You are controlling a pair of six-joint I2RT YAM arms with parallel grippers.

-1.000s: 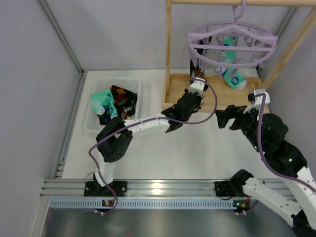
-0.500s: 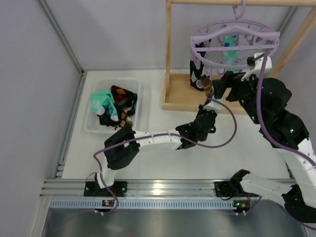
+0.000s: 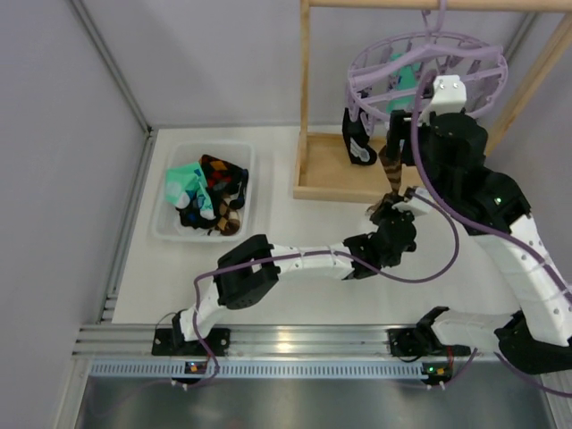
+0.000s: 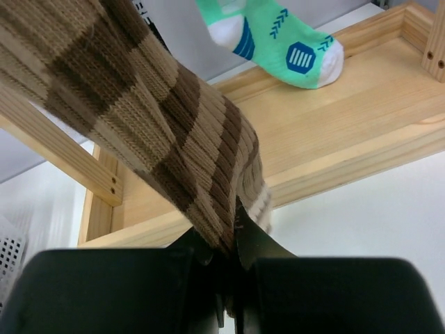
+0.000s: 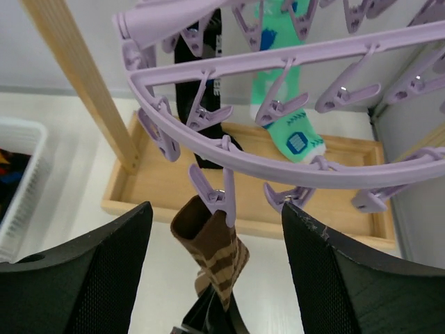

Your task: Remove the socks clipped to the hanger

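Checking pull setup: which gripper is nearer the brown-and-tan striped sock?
Left. The left gripper is shut on the lower end of the brown-and-tan striped sock; the right gripper is open higher up, by its pale-purple plastic clip.

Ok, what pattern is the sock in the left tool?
Tan and dark-brown stripes on the sock, clearest in the left wrist view.

A white bin (image 3: 160, 217) sits left of the wooden rack (image 3: 327, 181).

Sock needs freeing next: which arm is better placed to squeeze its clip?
Right. The open right claw is lined up on the purple clip holding the brown striped sock; the left claw is shut on the sock.
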